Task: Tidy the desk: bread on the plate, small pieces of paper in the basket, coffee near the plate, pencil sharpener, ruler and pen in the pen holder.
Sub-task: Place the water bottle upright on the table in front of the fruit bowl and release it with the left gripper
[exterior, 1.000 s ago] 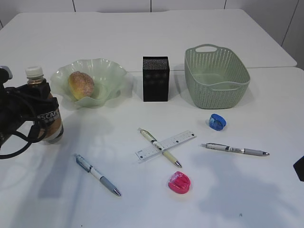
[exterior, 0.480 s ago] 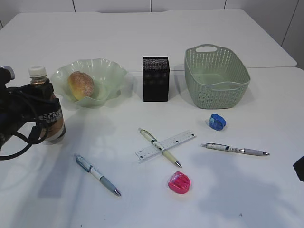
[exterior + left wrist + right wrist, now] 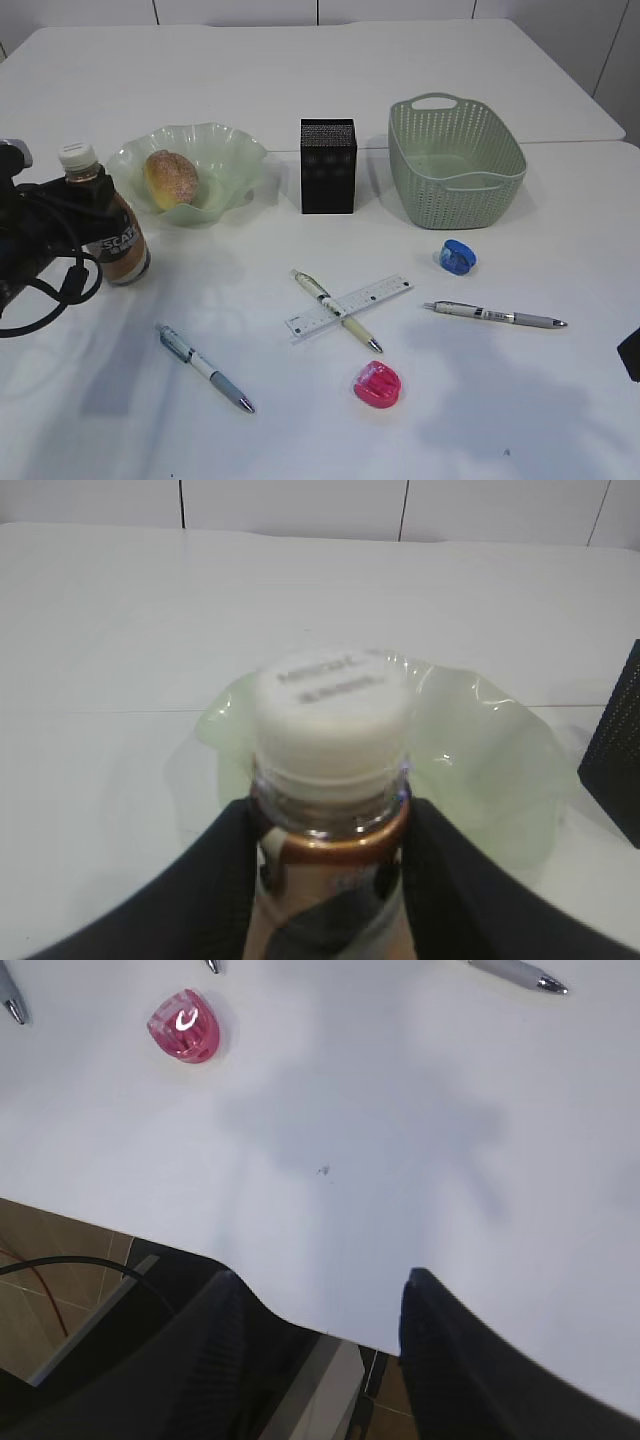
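The coffee [image 3: 108, 240] [image 3: 332, 720], a brown bottle with a white cap, stands on the desk [image 3: 300, 440] left of the plate [image 3: 240, 150] [image 3: 500, 705]. My left gripper [image 3: 100, 205] [image 3: 330, 880] is part open around it, with one black finger at each side below the neck. The bread [image 3: 171, 179] lies in the plate. In front of the pen holder [image 3: 328, 166] the ruler [image 3: 385, 291] lies across a pen [image 3: 335, 310]. A blue pencil sharpener [image 3: 457, 256] and a pink one [image 3: 378, 384] [image 3: 185, 1026] lie nearby. My right gripper [image 3: 320, 1300] hangs open over the desk's front edge. No small pieces of paper show.
The basket [image 3: 450, 195] stands at the back right. A second pen [image 3: 208, 369] lies at front left and a third [image 3: 495, 315] [image 3: 515, 972] at right. The pen holder's edge [image 3: 615, 750] shows right of the plate in the left wrist view.
My left gripper has opened a little, and the coffee has shifted a little right and back, closer to the plate. The right arm has not moved.
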Controlling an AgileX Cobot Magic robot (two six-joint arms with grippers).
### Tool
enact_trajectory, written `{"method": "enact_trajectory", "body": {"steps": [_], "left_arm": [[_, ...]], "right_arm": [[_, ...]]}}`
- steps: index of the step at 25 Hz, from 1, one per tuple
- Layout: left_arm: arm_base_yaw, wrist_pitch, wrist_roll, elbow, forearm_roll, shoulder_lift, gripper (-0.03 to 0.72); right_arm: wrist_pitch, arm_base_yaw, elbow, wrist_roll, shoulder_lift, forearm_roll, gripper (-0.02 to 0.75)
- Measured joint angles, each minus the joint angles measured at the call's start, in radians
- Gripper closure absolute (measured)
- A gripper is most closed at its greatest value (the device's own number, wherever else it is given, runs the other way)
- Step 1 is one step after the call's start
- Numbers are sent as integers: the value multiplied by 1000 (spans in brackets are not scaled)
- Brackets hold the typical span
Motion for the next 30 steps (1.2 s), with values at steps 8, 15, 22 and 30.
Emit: {"method": "enact_trajectory", "body": {"steps": [8,15,22,30], "left_arm": [[0,12,0,0,0,0,362],[0,41,0,0,0,0,362],[0,42,0,0,2,0,361],[0,29,0,-4,7,0,273]], "right_arm": [[-2,0,0,0,0,0,330],[-2,0,0,0,0,2,330],[-2,0,0,-2,0,2,331],[-2,0,0,-2,0,2,330]]}}
